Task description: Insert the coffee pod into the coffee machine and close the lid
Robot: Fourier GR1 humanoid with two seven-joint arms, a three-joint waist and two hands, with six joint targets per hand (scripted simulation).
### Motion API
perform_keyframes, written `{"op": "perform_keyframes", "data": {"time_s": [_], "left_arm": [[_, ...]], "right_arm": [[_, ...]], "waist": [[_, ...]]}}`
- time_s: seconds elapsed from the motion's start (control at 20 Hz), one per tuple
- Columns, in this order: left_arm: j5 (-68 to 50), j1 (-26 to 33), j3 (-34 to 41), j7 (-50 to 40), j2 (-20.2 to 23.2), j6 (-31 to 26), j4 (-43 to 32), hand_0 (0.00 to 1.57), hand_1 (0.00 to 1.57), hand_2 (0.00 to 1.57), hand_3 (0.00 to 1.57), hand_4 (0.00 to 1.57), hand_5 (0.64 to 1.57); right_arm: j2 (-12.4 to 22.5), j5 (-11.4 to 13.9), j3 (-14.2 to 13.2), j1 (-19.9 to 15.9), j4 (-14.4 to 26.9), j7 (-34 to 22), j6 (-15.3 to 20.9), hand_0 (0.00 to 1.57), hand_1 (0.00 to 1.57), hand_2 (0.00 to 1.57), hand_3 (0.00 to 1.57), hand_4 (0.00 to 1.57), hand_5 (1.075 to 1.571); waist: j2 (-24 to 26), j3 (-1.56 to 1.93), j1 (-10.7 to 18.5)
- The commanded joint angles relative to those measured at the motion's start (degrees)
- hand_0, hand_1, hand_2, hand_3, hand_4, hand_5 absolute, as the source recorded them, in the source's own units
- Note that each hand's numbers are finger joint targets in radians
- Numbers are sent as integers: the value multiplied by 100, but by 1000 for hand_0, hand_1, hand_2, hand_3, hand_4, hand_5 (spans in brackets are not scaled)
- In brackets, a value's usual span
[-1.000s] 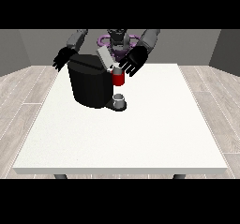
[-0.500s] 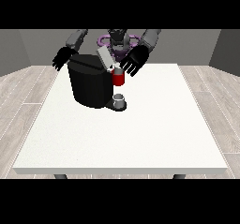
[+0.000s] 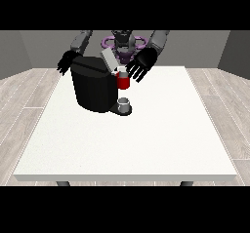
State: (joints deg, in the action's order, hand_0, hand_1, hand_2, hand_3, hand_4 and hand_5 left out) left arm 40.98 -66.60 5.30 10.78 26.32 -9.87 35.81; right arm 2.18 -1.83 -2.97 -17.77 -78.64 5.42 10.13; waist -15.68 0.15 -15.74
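The coffee machine [image 3: 95,89] hides part of the left-side hand [image 3: 65,63], grip indeterminate. Right-side hand [image 3: 140,64], fingers spread, has withdrawn slightly from the red pod holder [image 3: 123,81]; lid [image 3: 109,61] remains raised.

A large white table [image 3: 146,144] stands on pale wood-plank flooring [image 3: 29,95]. Plain grey walls [image 3: 29,47] close the room behind it.

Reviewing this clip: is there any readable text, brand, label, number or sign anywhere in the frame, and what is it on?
None: no readable text, number or sign shows in the front view.
Coffee machine: plain black body, no brand or label visible.
Raised lid: plain grey, no marking.
Red part at the machine's front: no print can be made out.
Small grey cup beneath it: unmarked.
White table: bare of lettering.
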Motion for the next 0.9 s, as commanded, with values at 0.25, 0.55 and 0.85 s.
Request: {"op": "perform_keyframes", "data": {"time_s": [0.25, 0.55, 0.85], "left_arm": [[364, 290, -293, -126, -240, 80, -63, 0, 0, 0, 0, 0, 1571], [321, 172, -202, -57, -150, -140, -46, 0, 0, 0, 0, 0, 1571], [394, 638, -237, 8, -309, 101, 67, 0, 0, 0, 0, 0, 1571]], "right_arm": [[190, -140, -165, 20, 61, -292, -112, 0, 0, 0, 0, 375, 1571], [-79, 93, -4, 56, 159, -141, 218, 0, 0, 0, 0, 387, 1571], [51, -49, -142, 239, 117, -205, 107, 0, 0, 0, 0, 363, 1571]], "waist": [[235, -13, -2], [306, -14, 172], [649, -16, 273]]}}
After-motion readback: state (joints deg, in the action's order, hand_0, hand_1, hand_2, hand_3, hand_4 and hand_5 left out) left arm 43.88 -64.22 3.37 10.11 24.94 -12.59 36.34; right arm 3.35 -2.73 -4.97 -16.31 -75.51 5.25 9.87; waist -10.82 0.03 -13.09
